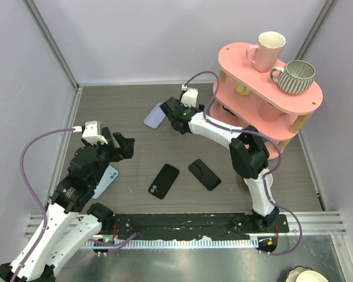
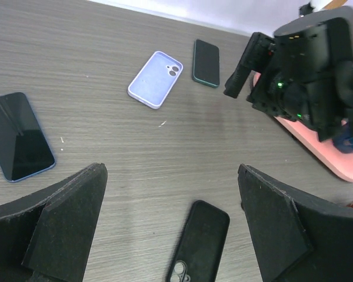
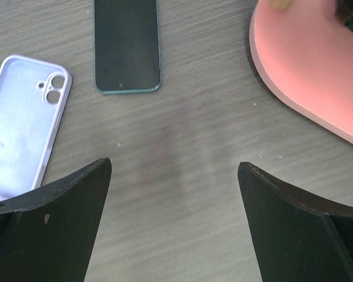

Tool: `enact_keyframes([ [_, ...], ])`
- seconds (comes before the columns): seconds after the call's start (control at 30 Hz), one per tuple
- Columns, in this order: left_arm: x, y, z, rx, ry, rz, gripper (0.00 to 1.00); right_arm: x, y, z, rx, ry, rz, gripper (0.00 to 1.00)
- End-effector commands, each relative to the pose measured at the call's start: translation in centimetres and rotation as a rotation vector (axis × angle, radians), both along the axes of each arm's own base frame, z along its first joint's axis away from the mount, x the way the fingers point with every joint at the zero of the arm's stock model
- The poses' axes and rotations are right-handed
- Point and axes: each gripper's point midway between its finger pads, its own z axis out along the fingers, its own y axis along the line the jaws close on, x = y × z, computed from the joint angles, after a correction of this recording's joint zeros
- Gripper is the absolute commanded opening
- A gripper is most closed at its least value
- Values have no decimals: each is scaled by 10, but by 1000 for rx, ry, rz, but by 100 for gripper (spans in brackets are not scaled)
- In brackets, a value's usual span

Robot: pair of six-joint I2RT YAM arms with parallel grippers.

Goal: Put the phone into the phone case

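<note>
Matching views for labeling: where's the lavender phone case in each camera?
Top external: lavender phone case upper middle, left of the pink shelf.
Left wrist: case upper middle; shelf base at right edge.
Right wrist: case at left edge; shelf base upper right.
Shared landmark: the pink shelf.

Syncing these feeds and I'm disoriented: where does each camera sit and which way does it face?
Top external: above and behind the arms, looking down on the table; both arms show, bases at bottom.
Left wrist: on the left arm, looking obliquely across the table; open left fingers at bottom, right arm opposite.
Right wrist: on the right arm, looking nearly straight down; open right fingers at bottom.
Shared: all three show the lavender case; both wrist views show the dark phone beside it.
</note>
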Motion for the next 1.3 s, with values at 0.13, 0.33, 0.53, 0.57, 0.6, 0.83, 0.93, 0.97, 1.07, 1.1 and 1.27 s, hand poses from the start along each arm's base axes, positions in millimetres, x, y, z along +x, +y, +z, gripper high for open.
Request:
enact_keyframes([
  [0.13, -2, 6, 26, -38, -67, 33, 98, 52, 8, -20, 34, -18, -74, 94],
  [0.33, -5, 7, 30, -39, -82, 31, 99, 71, 19, -31, -5, -10, 4, 95],
  [0.53, -7, 5, 31, -40, -89, 22, 99, 84, 31, -37, 2, -47, 46, 98],
  [0.57, -8, 5, 31, -40, -89, 20, 99, 86, 31, -37, 1, -55, 43, 98],
  [0.6, -8, 4, 31, -42, -89, 17, 99, 89, 33, -38, 5, -57, 46, 100],
  [0.83, -8, 5, 31, -35, -89, 23, 99, 95, 35, -57, -10, -34, 6, 100],
  [0.93, -8, 6, 32, -38, -95, 27, 99, 97, 31, -61, 13, -24, -27, 100],
  [0.97, -8, 8, 33, -37, -98, 33, 99, 97, 30, -63, 24, -19, -30, 100],
  [1.07, -8, 9, 32, -34, -95, 39, 99, 101, 26, -68, 27, -12, -40, 100],
  [1.1, -8, 8, 33, -36, -97, 36, 99, 102, 23, -66, 18, -18, -50, 100],
  [1.27, -9, 7, 32, -36, -97, 30, 99, 107, 21, -77, 2, -3, -38, 100],
])
